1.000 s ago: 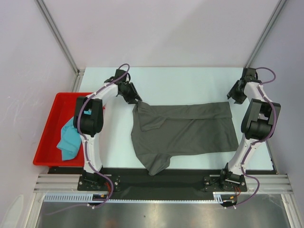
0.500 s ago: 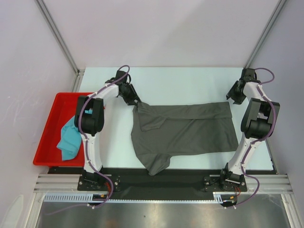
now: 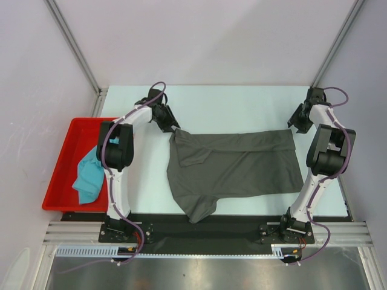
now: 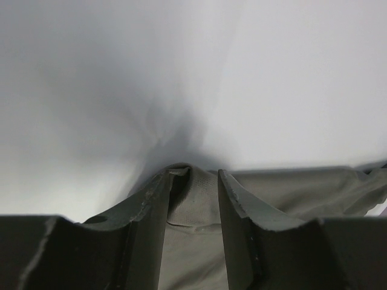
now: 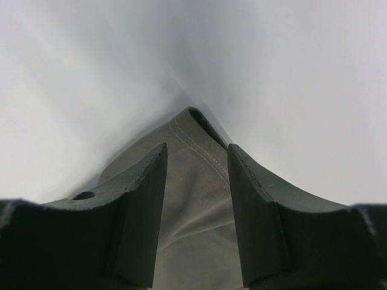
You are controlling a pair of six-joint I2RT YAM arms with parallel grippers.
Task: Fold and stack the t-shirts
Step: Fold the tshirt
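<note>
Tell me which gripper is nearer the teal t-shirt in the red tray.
Left. The left gripper is at the grey t-shirt's far-left corner, near the red tray holding the teal t-shirt; the right gripper is at its far-right corner.

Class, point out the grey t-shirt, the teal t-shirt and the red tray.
grey t-shirt (image 3: 242,166), top view, middle of body
teal t-shirt (image 3: 87,178), top view, bunched middle
red tray (image 3: 71,140), top view, bare floor

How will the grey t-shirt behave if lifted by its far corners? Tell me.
Probably floppy: the grey t-shirt lies creased, its sleeve bunched. Likely light, being thin cloth. May slide easily on the smooth table.
</note>
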